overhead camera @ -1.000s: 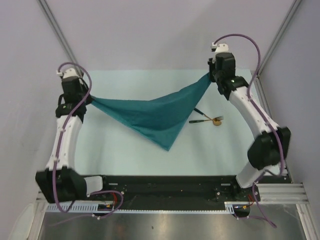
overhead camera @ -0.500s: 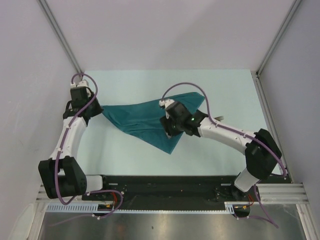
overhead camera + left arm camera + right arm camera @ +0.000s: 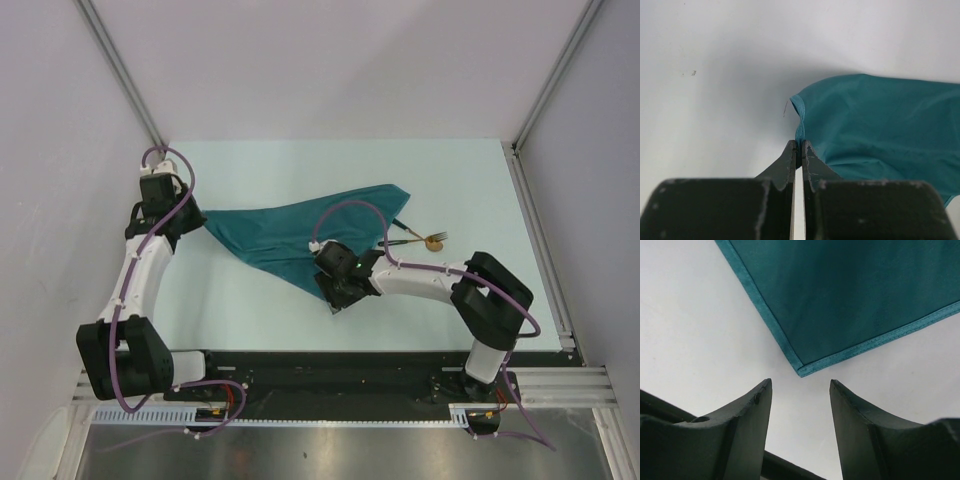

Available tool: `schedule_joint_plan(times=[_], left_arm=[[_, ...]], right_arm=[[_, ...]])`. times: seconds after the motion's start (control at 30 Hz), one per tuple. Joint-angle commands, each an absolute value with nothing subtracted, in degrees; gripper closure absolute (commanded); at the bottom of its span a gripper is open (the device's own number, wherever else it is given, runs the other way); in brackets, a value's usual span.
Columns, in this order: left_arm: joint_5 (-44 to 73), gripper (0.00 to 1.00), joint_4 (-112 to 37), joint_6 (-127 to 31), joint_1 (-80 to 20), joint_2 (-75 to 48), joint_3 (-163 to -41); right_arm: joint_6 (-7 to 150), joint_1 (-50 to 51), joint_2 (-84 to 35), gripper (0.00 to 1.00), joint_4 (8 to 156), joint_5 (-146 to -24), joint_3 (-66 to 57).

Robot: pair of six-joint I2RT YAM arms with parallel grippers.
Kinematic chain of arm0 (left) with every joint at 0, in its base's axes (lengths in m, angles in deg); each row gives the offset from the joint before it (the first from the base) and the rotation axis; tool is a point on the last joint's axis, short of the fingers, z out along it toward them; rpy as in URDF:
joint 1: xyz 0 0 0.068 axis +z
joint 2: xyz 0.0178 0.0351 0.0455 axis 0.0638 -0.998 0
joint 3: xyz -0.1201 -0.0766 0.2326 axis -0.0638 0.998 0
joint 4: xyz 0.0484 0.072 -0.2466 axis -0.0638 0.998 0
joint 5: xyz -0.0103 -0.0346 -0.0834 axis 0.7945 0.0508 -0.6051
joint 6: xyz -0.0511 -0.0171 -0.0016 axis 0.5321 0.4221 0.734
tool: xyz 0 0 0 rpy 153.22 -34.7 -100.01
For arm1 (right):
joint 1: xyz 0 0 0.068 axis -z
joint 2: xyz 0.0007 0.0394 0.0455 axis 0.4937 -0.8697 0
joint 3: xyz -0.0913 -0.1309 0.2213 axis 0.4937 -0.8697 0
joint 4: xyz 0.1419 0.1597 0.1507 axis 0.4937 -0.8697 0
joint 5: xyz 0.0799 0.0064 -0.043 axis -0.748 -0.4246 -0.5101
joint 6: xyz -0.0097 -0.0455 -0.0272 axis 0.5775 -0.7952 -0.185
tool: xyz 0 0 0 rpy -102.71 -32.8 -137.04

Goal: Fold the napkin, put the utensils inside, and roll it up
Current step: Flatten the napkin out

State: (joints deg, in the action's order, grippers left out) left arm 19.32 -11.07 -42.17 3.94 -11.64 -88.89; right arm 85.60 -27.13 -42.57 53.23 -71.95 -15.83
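The napkin [image 3: 290,232] lies on the table [image 3: 260,165] as a loose triangle. Its right edge comes close to the utensils [image 3: 425,240], whether touching I cannot tell. The left end effector [image 3: 798,147] is clenched on the napkin's left corner. The right end effector [image 3: 800,385] is half open and holds nothing, its jaws on either side of the near corner but just short of it. If it closes from there it may catch only the hem or miss altogether. A pull from the left could then slide the corner away, skew the fold, or drag the cloth into the utensils.
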Motion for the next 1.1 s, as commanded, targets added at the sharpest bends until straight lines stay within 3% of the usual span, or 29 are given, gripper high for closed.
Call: schedule_joint_plan(times=[0.0,0.4,0.5,0.7,0.8,0.83,1.07], left_arm=[[18.74,1.0,-12.73,-43.01,4.25,-9.31,-88.84],[19.01,1.0,-12.55,-43.01,4.34,-9.58,-88.93],[18.92,1.0,-12.55,-43.01,4.34,-9.49,-88.93],[19.01,1.0,-12.64,-43.01,4.34,-9.22,-88.84],[18.92,1.0,-12.73,-43.01,4.34,-9.14,-88.84],[18.83,1.0,-12.73,-42.92,4.26,-9.22,-88.84],[18.92,1.0,-13.25,-41.17,4.25,-8.7,-90.77]], right_arm=[[86.78,-27.46,-44.22,0.45,54.84,-70.02,-15.28],[85.37,-27.37,-48.79,0.49,56.16,-69.67,-14.31],[85.64,-27.2,-49.41,0.54,55.81,-69.67,-14.14],[86.6,-26.76,-49.5,0.67,55.55,-70.19,-15.72],[86.34,-26.32,-48.97,0.86,55.55,-70.11,-15.89],[86.34,-26.23,-48.62,0.97,55.37,-69.85,-15.72],[83.71,-23.78,-37.3,1.0,46.6,-64.15,-10.54]])
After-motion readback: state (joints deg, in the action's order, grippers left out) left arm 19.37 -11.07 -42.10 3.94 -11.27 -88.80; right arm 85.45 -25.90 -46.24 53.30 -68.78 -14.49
